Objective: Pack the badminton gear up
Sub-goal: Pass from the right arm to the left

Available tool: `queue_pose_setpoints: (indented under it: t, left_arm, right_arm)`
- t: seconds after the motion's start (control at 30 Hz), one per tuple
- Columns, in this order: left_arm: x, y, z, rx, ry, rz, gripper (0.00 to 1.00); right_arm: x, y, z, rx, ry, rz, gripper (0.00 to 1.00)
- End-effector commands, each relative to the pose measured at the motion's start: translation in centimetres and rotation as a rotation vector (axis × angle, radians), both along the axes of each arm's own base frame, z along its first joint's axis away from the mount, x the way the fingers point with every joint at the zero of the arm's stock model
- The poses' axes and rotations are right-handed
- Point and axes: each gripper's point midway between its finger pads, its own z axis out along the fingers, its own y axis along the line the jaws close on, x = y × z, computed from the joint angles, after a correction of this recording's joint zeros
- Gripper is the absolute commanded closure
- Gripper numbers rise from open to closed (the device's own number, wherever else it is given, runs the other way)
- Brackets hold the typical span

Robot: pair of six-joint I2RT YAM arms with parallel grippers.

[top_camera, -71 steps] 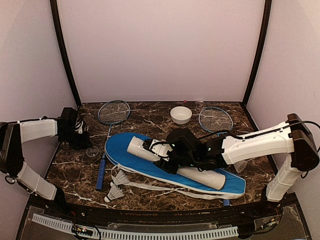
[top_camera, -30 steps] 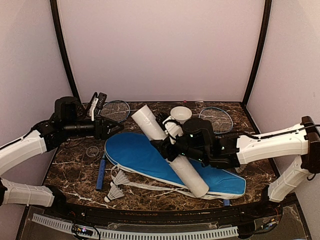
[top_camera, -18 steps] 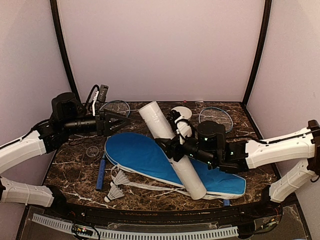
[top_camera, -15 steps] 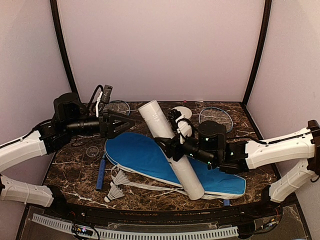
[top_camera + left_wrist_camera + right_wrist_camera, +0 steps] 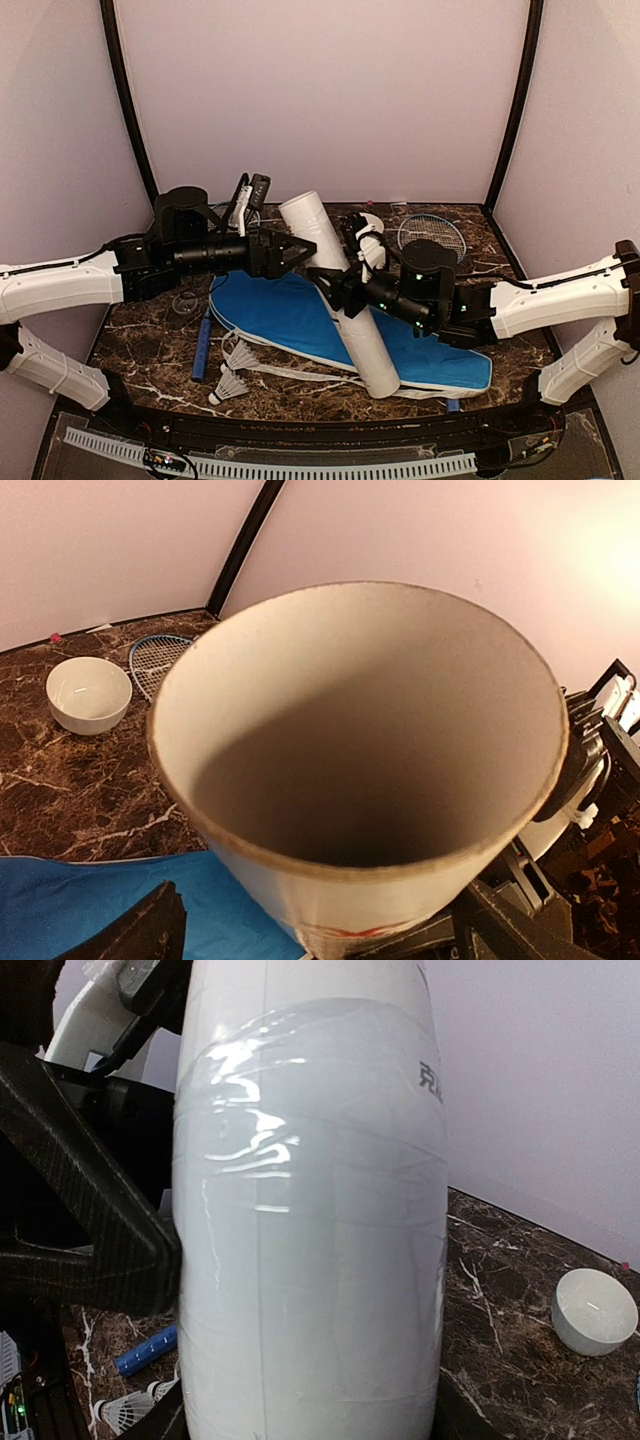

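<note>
The long white tube [image 5: 340, 290] stands tilted, its lower end on the blue racket cover [image 5: 280, 310], with my right gripper [image 5: 345, 295] shut on its middle. In the right wrist view the tube [image 5: 310, 1210] fills the frame between the fingers [image 5: 150, 1422]. My left gripper [image 5: 300, 247] is open at the tube's upper end, one finger [image 5: 140, 935] on each side of the open mouth [image 5: 360, 720]. Two shuttlecocks [image 5: 235, 370] lie near the front left. One racket's blue handle [image 5: 203, 345] lies left of the cover; the other racket's head [image 5: 432, 238] is at the back right.
A small white bowl [image 5: 88, 693] sits at the back by the right racket's head [image 5: 160, 658], mostly hidden behind my right wrist in the top view. The cover's white strap [image 5: 300, 375] trails along the front. Purple walls close in the marble table [image 5: 150, 350].
My left arm has swung right from the table's left side to the tube's upper end, its jaws spreading wider. The right gripper has tipped the tube more upright.
</note>
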Motion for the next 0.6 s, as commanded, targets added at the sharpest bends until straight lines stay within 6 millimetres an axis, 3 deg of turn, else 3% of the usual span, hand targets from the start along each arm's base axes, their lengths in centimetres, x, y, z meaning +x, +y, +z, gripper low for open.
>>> queue_pose_setpoints:
  t: [0.0,0.57]
  left_arm:
    - [0.7,-0.9,2.3,-0.05,-0.018,0.042,0.05]
    - [1.3,-3.0,3.1,-0.153,0.006,0.048,0.05]
  right_arm:
    - [-0.2,0.2,2.4,0.089,-0.038,0.003,0.43]
    - [0.0,0.8,1.6,0.072,-0.049,-0.016,0.41]
